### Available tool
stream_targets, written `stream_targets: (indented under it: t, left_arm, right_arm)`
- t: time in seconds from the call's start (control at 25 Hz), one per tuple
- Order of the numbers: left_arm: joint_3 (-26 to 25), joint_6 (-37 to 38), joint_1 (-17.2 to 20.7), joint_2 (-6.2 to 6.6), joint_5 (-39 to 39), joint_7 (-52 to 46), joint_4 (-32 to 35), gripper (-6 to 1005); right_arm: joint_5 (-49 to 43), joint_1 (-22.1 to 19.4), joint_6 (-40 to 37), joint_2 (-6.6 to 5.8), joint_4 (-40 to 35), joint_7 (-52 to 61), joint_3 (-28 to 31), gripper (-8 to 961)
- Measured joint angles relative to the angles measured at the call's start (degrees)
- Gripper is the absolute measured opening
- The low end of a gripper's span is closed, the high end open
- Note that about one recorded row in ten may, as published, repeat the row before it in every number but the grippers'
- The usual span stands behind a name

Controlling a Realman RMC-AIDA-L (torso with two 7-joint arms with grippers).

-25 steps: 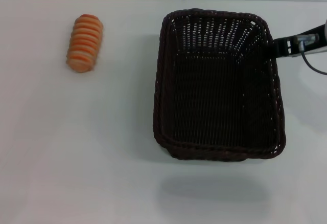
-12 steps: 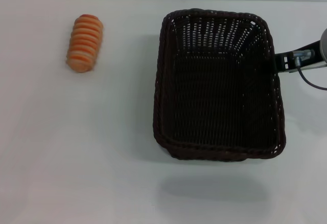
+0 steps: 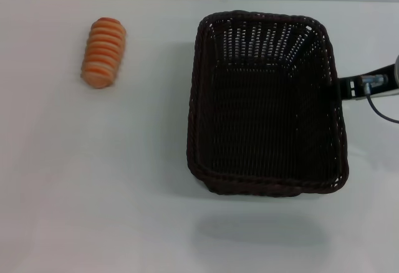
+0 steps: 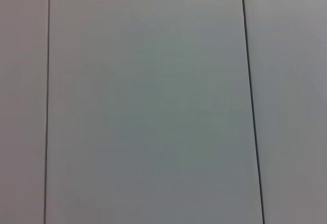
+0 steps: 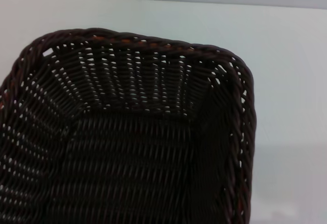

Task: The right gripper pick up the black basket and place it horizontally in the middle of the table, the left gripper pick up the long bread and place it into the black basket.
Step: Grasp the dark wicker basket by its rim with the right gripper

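White bench [image 3: 93, 179] runs bare and smooth under everything, with pale wall panels behind. On its right half sits the black basket [image 3: 267, 105], long axis pointing away from the robot, a shadow beneath its near edge, though it is not lifted. At its right rim is the right claw [image 3: 341, 88]; its fingers are not yet closed on the weave. I judge the basket step is only beginning: next it needs gripping, turning crosswise and setting down centrally. Well apart at far left lies the long bread [image 3: 103, 52], with open room between. No left claw is in view
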Motion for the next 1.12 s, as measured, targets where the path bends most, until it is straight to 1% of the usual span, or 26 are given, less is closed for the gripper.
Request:
stream_targets:
  t: [0.2, 0.4, 0.6, 0.8, 1.12]
  left_arm:
    - [0.0, 0.1, 0.1, 0.00, 0.0, 0.4, -0.1, 839]
    - [0.0, 0.2, 0.2, 0.00, 0.0, 0.4, -0.1, 839]
    - [0.0, 0.5, 0.3, 0.00, 0.0, 0.4, -0.1, 839]
    - [0.0, 0.5, 0.4, 0.03, 0.0, 0.4, -0.1, 839]
    - [0.0, 0.5, 0.4, 0.08, 0.0, 0.5, -0.4, 838]
  right_arm:
    - [0.0, -1.0, -2.5, 0.04, -0.3, -0.2, -1.8, 641]
    - [0.0, -1.0, -4.3, 0.03, -1.0, -0.2, -3.2, 641]
    - [0.0, -1.2, -5.2, 0.02, -1.8, -0.2, -4.0, 640]
    - [0.0, -2.4, -7.2, 0.03, -3.1, -0.1, -4.7, 640]
    - [0.0, -3.1, -9.1, -0.06, -3.4, -0.1, -5.2, 641]
